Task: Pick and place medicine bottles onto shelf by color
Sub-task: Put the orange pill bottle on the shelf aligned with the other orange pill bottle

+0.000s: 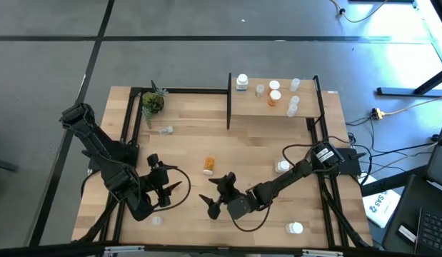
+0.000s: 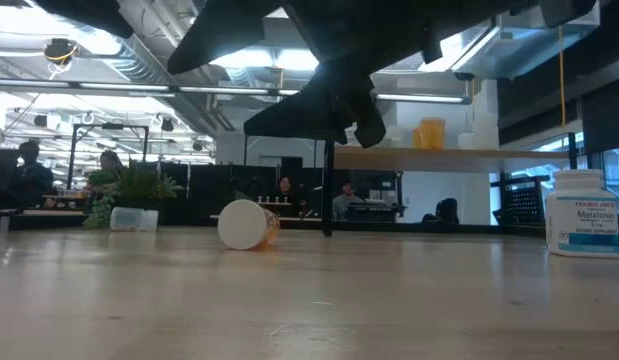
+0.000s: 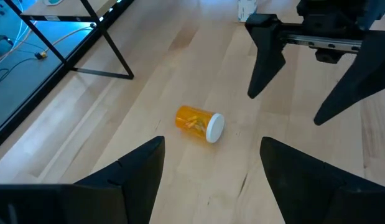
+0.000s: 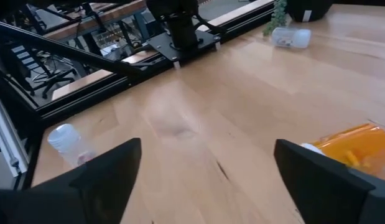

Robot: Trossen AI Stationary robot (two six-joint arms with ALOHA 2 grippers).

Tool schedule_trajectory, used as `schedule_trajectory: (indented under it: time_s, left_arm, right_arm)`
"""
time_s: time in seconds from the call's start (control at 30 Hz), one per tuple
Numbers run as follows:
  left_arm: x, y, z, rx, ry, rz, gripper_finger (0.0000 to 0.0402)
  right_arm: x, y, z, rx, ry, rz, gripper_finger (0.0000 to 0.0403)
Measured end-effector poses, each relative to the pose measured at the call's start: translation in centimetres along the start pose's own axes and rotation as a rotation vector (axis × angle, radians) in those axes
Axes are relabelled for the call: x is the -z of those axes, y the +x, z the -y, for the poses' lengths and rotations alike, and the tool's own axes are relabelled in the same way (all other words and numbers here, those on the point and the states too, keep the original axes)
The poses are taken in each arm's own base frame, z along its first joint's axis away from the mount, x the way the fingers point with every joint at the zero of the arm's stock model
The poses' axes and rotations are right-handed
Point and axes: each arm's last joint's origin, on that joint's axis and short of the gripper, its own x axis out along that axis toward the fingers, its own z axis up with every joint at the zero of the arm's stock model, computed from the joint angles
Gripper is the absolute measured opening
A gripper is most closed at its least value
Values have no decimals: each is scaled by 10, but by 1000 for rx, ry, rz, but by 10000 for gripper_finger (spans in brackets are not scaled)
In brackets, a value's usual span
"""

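Orange cylindrical pill bottle [image 3: 199, 122] on its side, white cap, pills inside, on light-wood desk [image 1: 192, 143], between spread empty right pincer [image 1: 218, 195] and spread empty left pincer [image 1: 171, 187]

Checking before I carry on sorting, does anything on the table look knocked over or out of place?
Yes. The orange bottle lies on its side mid-table between both open grippers, left gripper and right gripper. A clear bottle near the plant is tipped over too.

A small potted plant [image 1: 152, 102] stands at the table's [image 1: 192, 143] far-left corner.
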Motion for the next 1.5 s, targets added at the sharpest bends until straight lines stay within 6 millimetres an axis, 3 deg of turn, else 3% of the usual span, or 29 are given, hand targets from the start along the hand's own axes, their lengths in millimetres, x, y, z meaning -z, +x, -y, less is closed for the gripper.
schedule_trajectory:
  time_s: [0.17, 0.37, 0.57, 0.77, 1.5]
  left_arm:
    - [0, 0, 0, 0, 0, 0, 259]
    - [0, 0, 0, 0, 0, 0, 259]
    - [0, 0, 0, 0, 0, 0, 259]
    - [0, 0, 0, 0, 0, 0, 259]
    - [0, 0, 0, 0, 0, 0, 259]
  right_arm:
    - [9, 4, 4, 48, -12, 26, 391]
    - [27, 20, 1, 131, -70, 70, 393]
    - [43, 39, -9, 232, -246, 122, 393]
    - [57, 49, -9, 296, -246, 155, 393]
    - [57, 66, 18, 422, -73, 180, 393]
